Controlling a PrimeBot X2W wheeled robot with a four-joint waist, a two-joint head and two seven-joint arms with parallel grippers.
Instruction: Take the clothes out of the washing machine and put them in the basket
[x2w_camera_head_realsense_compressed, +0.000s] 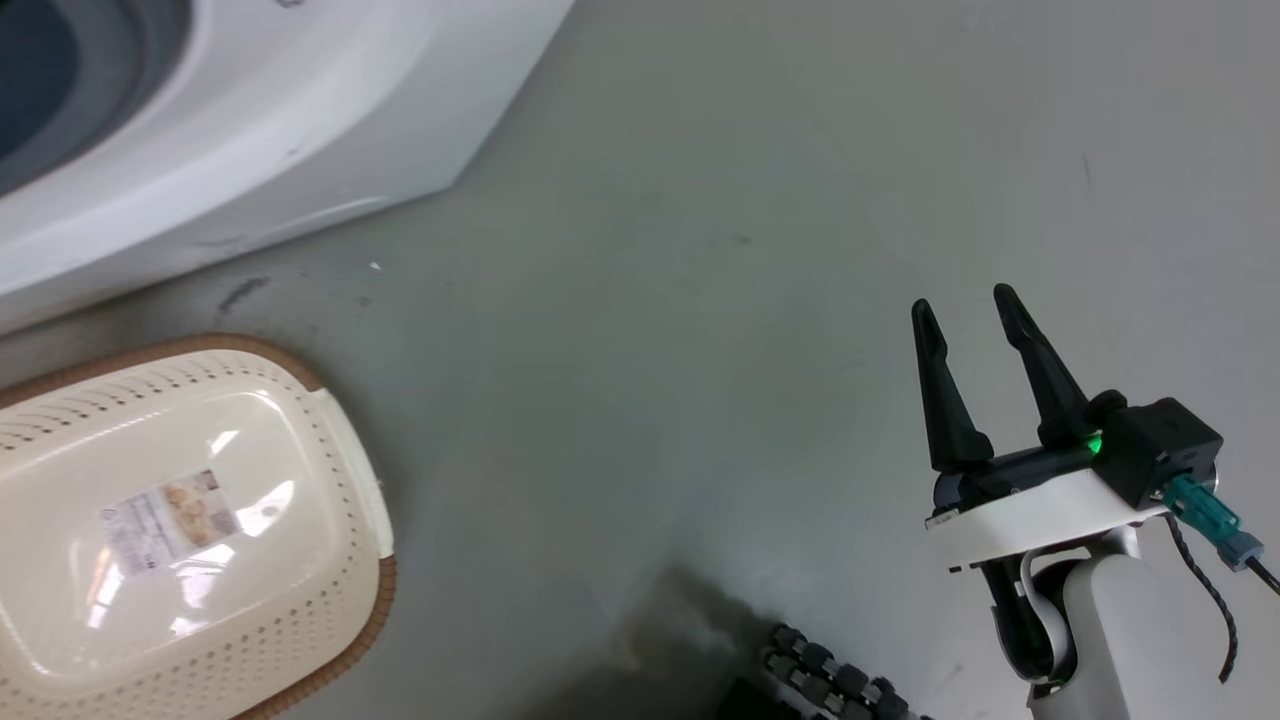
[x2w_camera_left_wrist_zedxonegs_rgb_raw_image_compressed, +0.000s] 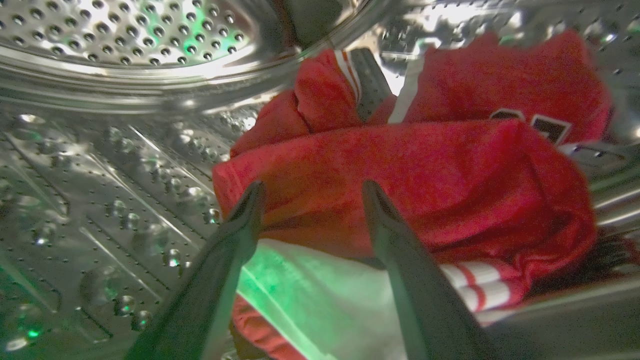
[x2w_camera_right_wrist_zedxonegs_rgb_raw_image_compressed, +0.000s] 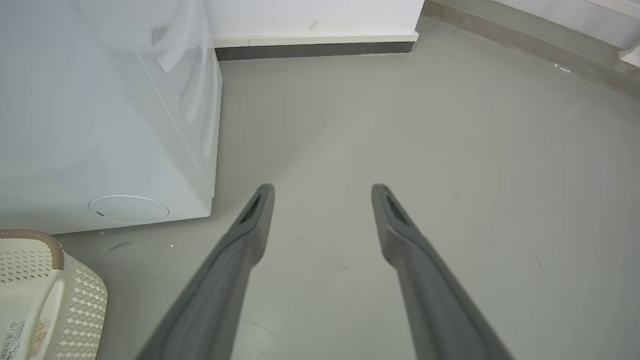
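My left gripper (x2w_camera_left_wrist_zedxonegs_rgb_raw_image_compressed: 310, 190) is inside the washing machine's shiny perforated drum (x2w_camera_left_wrist_zedxonegs_rgb_raw_image_compressed: 120, 45), open, its two fingertips just above a heap of red clothes (x2w_camera_left_wrist_zedxonegs_rgb_raw_image_compressed: 400, 170) with white stripes and trim. In the head view the white washing machine (x2w_camera_head_realsense_compressed: 250, 130) fills the upper left, and the cream basket (x2w_camera_head_realsense_compressed: 330, 440) stands on the floor below it at the lower left, a paper label on its bottom. My right gripper (x2w_camera_head_realsense_compressed: 965, 310) hovers open over bare floor at the right, holding nothing. The right wrist view has that gripper (x2w_camera_right_wrist_zedxonegs_rgb_raw_image_compressed: 322, 192), the washing machine's side (x2w_camera_right_wrist_zedxonegs_rgb_raw_image_compressed: 100, 125) and the basket's corner (x2w_camera_right_wrist_zedxonegs_rgb_raw_image_compressed: 75, 295).
Grey floor (x2w_camera_head_realsense_compressed: 700, 250) stretches between the machine and my right arm. A white wall with a dark skirting strip (x2w_camera_right_wrist_zedxonegs_rgb_raw_image_compressed: 315, 50) runs behind the machine. My base's black wheel rollers (x2w_camera_head_realsense_compressed: 830, 680) show at the bottom of the head view.
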